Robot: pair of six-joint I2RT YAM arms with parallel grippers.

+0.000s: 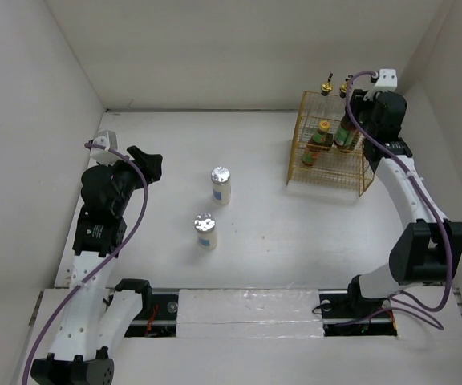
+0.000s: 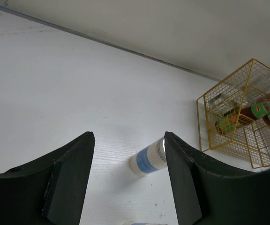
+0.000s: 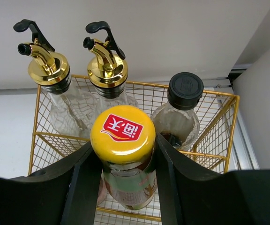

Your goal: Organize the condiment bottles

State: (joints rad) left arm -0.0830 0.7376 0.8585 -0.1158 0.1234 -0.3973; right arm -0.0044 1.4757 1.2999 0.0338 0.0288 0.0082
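At the yellow wire basket [image 1: 331, 178], far right, the right gripper [image 3: 125, 159] clamps a yellow-capped bottle [image 3: 122, 133]; the left gripper [image 2: 129, 140] hangs partly open, empty.

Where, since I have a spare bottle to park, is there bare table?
Bare table lies between the two silver-lidded jars and the yellow wire basket, and along the back wall left of the basket. The basket is crowded: bottles fill it, and the right tool grips a yellow-capped bottle there.

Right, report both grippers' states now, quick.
Left gripper: open, holding nothing.
Right gripper: closed on the small yellow-capped condiment bottle.
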